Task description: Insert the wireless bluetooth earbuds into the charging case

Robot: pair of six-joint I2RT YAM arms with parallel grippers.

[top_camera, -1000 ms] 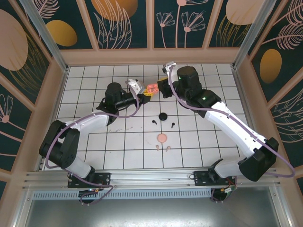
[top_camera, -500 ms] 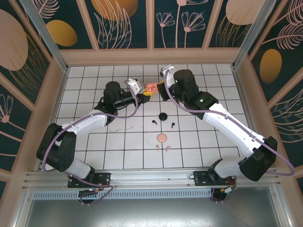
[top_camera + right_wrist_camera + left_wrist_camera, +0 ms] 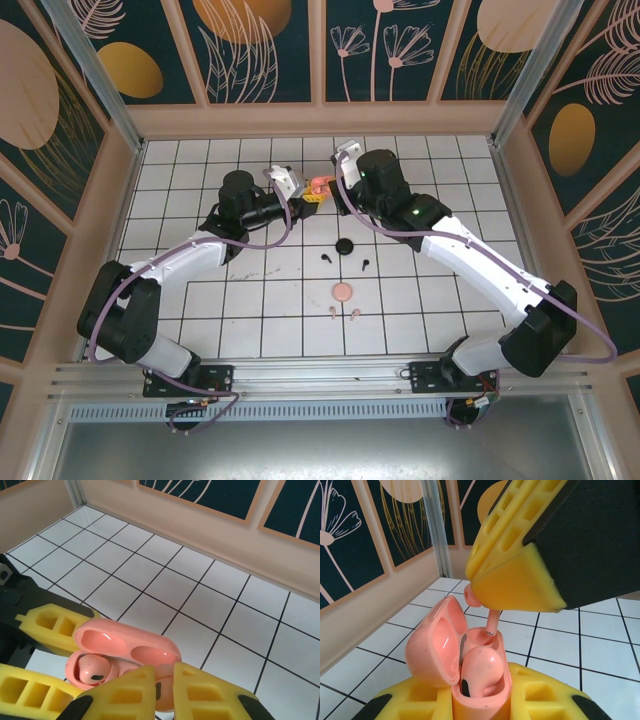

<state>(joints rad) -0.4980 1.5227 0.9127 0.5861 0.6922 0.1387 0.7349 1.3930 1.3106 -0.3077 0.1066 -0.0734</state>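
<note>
Nearest me, two loose pink buds (image 3: 331, 312) lie on the surface (image 3: 200, 300), with a round pink case (image 3: 343, 291) just beyond. Past that are two black buds (image 3: 326, 258) and a black case (image 3: 346, 246). Farthest out, my left fingers (image 3: 540, 695) clamp the open case (image 3: 482, 707). It has a seated bud (image 3: 482, 667) in one slot and its lid (image 3: 432, 650) tipped back. My right fingers (image 3: 515, 575) pinch the held bud (image 3: 492, 620), stem down, tip at the mouth of the empty slot. Risks: the stem looks a bit off the slot's line, so pushing down could jam it on the rim or twist it out of my pinch and drop it. A hard push could slide the open case in the left grip or swing the lid onto the stem.
</note>
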